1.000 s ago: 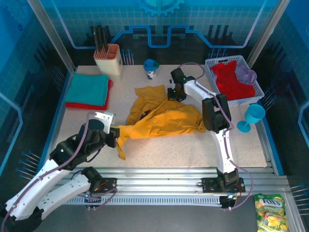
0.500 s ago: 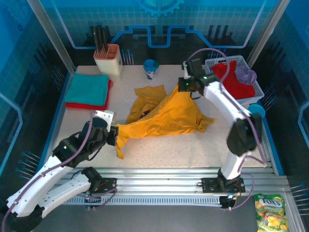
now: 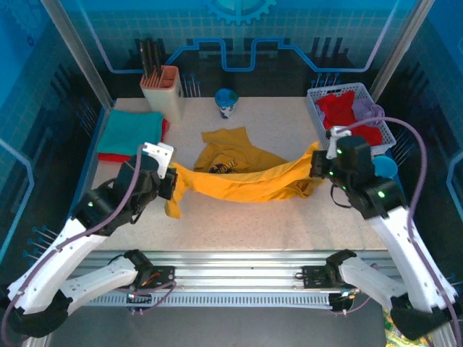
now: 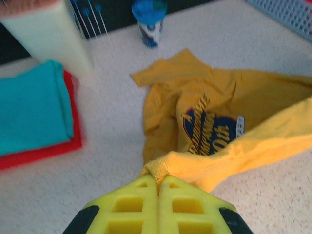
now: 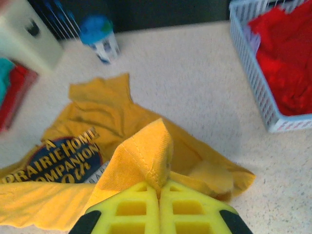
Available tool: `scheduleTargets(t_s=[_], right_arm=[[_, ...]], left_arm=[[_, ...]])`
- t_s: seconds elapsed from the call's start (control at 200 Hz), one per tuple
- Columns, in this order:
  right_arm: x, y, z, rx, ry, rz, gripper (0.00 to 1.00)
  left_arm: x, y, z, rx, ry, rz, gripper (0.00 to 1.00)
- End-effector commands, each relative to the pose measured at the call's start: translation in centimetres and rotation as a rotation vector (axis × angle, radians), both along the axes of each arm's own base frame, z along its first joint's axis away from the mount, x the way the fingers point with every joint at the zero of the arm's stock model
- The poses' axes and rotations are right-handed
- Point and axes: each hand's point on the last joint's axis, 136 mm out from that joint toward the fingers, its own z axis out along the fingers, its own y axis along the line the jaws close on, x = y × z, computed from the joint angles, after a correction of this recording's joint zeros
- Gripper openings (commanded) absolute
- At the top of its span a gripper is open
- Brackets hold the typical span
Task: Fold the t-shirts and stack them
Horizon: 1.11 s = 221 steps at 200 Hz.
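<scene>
A mustard-yellow t-shirt (image 3: 239,173) with a dark blue chest print (image 4: 212,129) hangs stretched between both arms over the table's middle. My left gripper (image 3: 171,182) is shut on its left hem corner (image 4: 156,170). At the right end, my right gripper (image 3: 318,163) is shut on the other hem corner (image 5: 151,151). The shirt's upper part (image 5: 97,109) lies crumpled on the table. A folded teal t-shirt (image 3: 132,132) rests on a folded red t-shirt (image 3: 123,157) at the back left. Red (image 3: 343,116) and lavender (image 3: 369,110) t-shirts lie in the basket.
A white mesh basket (image 3: 387,137) stands at the back right. A beige holder with dark tools (image 3: 160,87) and a small blue-lidded cup (image 3: 226,101) stand at the back. A blue goblet (image 3: 383,168) sits by the right edge.
My right gripper has swung from the back centre to the right and nearer, pulling the yellow shirt's hem taut. My left gripper lifted slightly with its corner. The chest print now shows.
</scene>
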Motion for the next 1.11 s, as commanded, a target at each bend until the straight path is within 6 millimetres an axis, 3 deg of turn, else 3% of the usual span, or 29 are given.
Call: scheduleTargets(t_s=[0.0, 0.085, 0.17, 0.285, 0.39, 0.455, 0.565, 0.755, 0.835, 0.895, 1.03, 1.101], right_arm=[[-1.3, -0.6, 3.8, 0.023, -0.071, -0.016, 0.0], [-0.6, 0.0, 6.3, 0.032, -0.088, 0.009, 0.0], [1.2, 0.8, 8.6, 0.044, -0.128, 0.025, 0.0], [5.6, 1.8, 12.0, 0.018, -0.175, 0.023, 0.0], [10.5, 1.1, 14.3, 0.045, -0.206, -0.019, 0.0], [13.4, -0.1, 15.6, 0.091, -0.215, -0.057, 0.0], [18.5, -0.3, 16.9, 0.07, -0.268, -0.076, 0.0], [23.8, -0.3, 20.4, 0.053, -0.413, -0.074, 0.0], [24.8, -0.3, 21.8, 0.066, -0.487, -0.067, 0.0], [24.4, -0.2, 23.5, 0.061, -0.549, -0.057, 0.0], [21.1, -0.5, 27.7, 0.052, -0.712, -0.037, 0.0], [19.1, -1.6, 28.5, 0.056, -0.781, -0.079, 0.0]], left_arm=[[0.1, 1.3, 5.8, 0.039, -0.159, 0.011, 0.0], [0.8, 1.0, 10.0, 0.019, -0.266, 0.009, 0.0], [2.3, -0.4, 14.1, 0.027, -0.373, -0.026, 0.0], [5.6, -2.3, 19.4, 0.087, -0.491, -0.045, 0.0], [9.7, -2.2, 23.4, 0.075, -0.523, -0.033, 0.0], [12.1, -2.2, 25.1, 0.07, -0.536, -0.031, 0.0], [16.6, -2.2, 26.8, 0.077, -0.582, -0.045, 0.0], [22.7, -1.4, 29.5, 0.049, -0.717, -0.02, 0.0], [23.5, 0.3, 31.8, -0.043, -0.808, 0.023, 0.0], [23.4, 1.3, 33.3, -0.136, -0.851, 0.039, 0.0], [21.9, 0.8, 36.4, -0.29, -0.95, -0.054, 0.0], [20.1, -0.2, 38.0, -0.326, -1.0, -0.132, 0.0]])
